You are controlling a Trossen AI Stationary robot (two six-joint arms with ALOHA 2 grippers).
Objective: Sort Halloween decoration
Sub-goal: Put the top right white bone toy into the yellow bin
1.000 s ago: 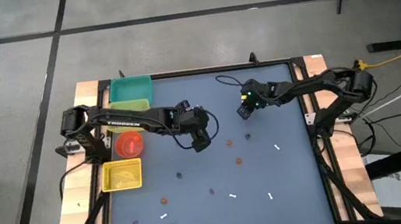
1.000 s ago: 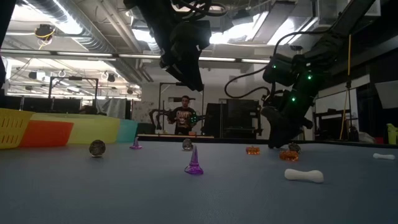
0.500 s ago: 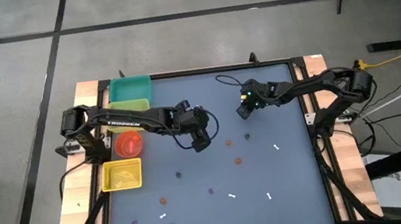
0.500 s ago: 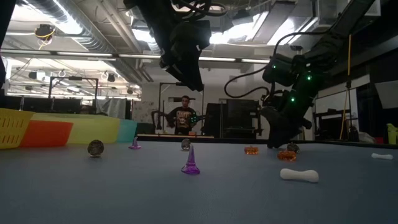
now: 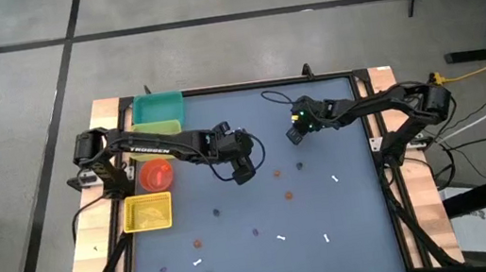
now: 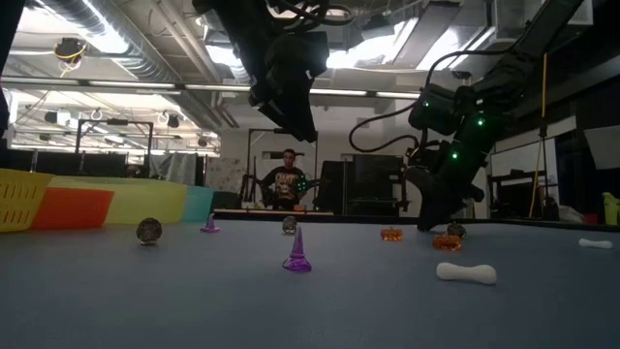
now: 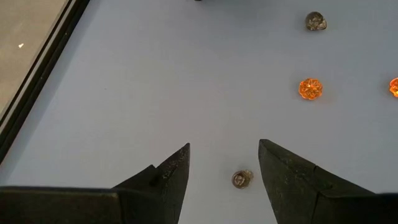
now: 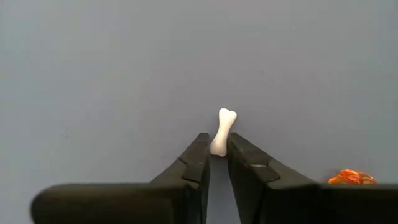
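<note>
Right tool is low over the far middle of the blue bench, and its two fingers are pressed together on one end of a small white bone; the other end of the bone sticks out past the tips. From the right wrist view the bone seems to lie on the bench, but I cannot tell if it is lifted a little. An orange pumpkin trinket sits near this tool.

Left tool hangs above the middle of the bench with its fingers apart and nothing between them. Below it, on the surface, lies a small dark round trinket, and farther off are an orange pumpkin and another dark round piece.

Other decorations are spread over the near half of the bench: a purple cone, white sticks and small dark pieces. The teal bin, red bin and yellow bin stand along the left edge.
</note>
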